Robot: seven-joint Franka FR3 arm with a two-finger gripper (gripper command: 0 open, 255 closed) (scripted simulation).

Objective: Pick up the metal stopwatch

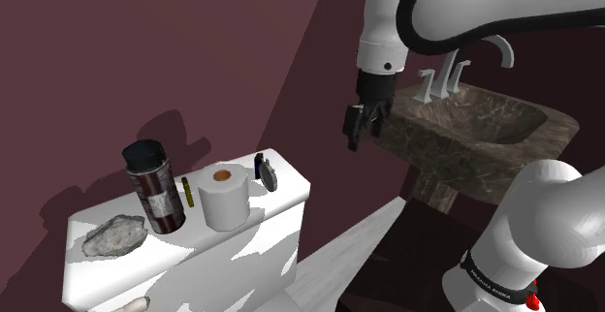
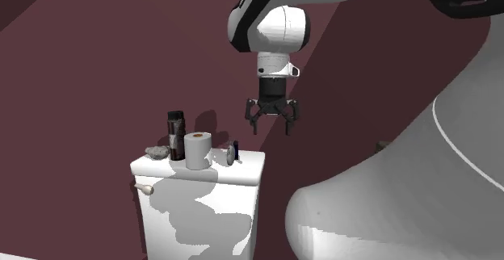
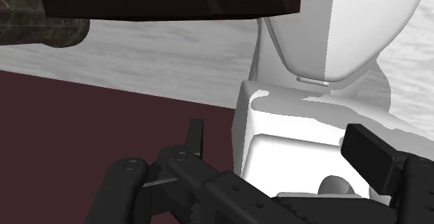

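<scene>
we see the black gripper (image 2: 273,123) hanging in the air with its fingers spread apart and clasping nothing, above and off to one side of the white toilet tank (image 1: 260,254), while the stopwatch (image 1: 266,172) stands upright on the tank's lid just beside the toilet paper roll (image 1: 225,199).

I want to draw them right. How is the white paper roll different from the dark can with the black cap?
The white paper roll is shorter and wider, while the dark can with a black cap is taller and slimmer. The roll is plain white with an open brown hole on top, but the can is dark, has a label, and is closed by its cap. Both are round and stand upright, side by side, on the white toilet tank.
</scene>
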